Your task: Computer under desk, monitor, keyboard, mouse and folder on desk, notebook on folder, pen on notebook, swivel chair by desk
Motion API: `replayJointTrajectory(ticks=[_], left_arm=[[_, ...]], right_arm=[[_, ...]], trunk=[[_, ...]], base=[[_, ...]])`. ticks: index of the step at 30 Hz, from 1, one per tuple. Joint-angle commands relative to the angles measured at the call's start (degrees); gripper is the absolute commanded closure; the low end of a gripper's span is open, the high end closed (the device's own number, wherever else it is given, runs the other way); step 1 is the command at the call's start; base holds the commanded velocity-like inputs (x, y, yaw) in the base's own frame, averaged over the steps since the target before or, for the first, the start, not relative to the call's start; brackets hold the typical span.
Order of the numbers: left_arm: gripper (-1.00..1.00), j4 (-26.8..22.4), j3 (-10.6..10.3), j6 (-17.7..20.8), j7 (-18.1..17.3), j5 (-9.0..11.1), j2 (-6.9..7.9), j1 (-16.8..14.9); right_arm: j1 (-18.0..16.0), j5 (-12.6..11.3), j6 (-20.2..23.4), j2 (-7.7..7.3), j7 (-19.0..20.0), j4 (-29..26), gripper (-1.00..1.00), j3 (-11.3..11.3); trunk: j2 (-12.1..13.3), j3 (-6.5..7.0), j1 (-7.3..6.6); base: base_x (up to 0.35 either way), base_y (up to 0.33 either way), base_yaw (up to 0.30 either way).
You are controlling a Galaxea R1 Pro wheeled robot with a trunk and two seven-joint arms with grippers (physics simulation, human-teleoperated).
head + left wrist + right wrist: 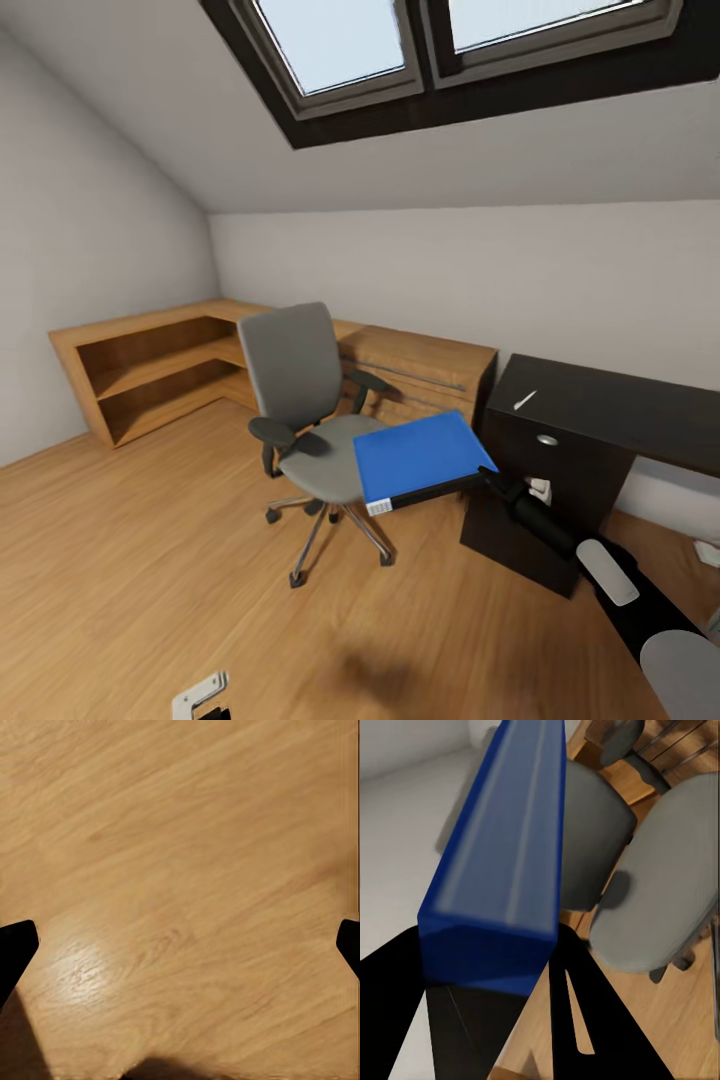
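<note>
Head view: folder (420, 455) in right tool (487, 476)

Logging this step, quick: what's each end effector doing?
Left end effector: open, empty, over the floor.
Right end effector: closed on the blue folder.

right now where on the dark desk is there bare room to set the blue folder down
The dark brown desk top is mostly bare: a wide patch runs from the white pen toward the wall and rightward. The near left corner holds the pen. The blue folder sits in the right fingers.
</note>
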Motion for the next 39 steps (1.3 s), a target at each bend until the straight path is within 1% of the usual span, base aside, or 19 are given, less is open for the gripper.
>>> replayJointTrajectory(ticks=[1, 5, 14, 20, 27, 31, 35, 39], left_arm=[[-1.00, -0.07, -0.45, -0.26, 0.33, 0.60, 0.04, -0.03], [-1.00, 0.01, -0.41, -0.30, 0.36, 0.56, -0.01, -0.02], [-1.00, 0.03, -0.40, -0.35, 0.39, 0.59, -0.03, -0.02], [-1.00, 0.09, -0.44, -0.40, 0.41, 0.60, -0.09, -0.03], [-1.00, 0.12, -0.41, -0.39, 0.41, 0.59, -0.22, 0.00], [-1.00, 0.12, -0.32, -0.40, 0.41, 0.59, -0.20, -0.03], [-1.00, 0.12, -0.36, -0.34, 0.41, 0.73, -0.20, 0.00], [-1.00, 0.12, -0.38, -0.32, 0.41, 0.76, -0.20, 0.00]], right_arm=[[-0.04, -0.58, 0.35, -0.03, 0.00, 0.02, 1.00, 0.22], [-0.04, -0.57, 0.29, 0.05, -0.04, 0.05, 1.00, 0.26], [-0.04, -0.58, 0.34, 0.08, -0.04, 0.06, 1.00, 0.28], [-0.04, -0.57, 0.30, 0.16, -0.11, 0.18, 1.00, 0.28], [0.01, -0.63, 0.26, 0.25, -0.01, 0.28, 1.00, 0.24], [0.04, -0.94, 0.31, 0.52, 0.02, 0.20, 1.00, 0.33], [0.05, -1.02, 0.65, 1.39, -0.09, 0.18, 1.00, 0.36], [0.05, -1.02, 0.60, 1.63, -0.12, 0.22, 1.00, 0.33]], trunk=[[0.38, 0.18, -0.26], [1.99, 1.14, -1.14], [5.60, 2.89, -3.12], [8.00, 3.97, -4.44], [10.81, 5.23, -5.98], [12.42, 5.95, -6.85], [14.02, 6.66, -7.73], [15.63, 7.38, -8.61]], base=[[-0.286, -0.079, -0.080], [-0.122, -0.036, -0.100], [-0.023, -0.006, -0.025], [-0.211, 0.000, -0.001], [-0.299, 0.000, 0.000], [-0.077, 0.000, 0.000], [-0.009, 0.000, 0.000], [-0.001, 0.000, 0.000]])
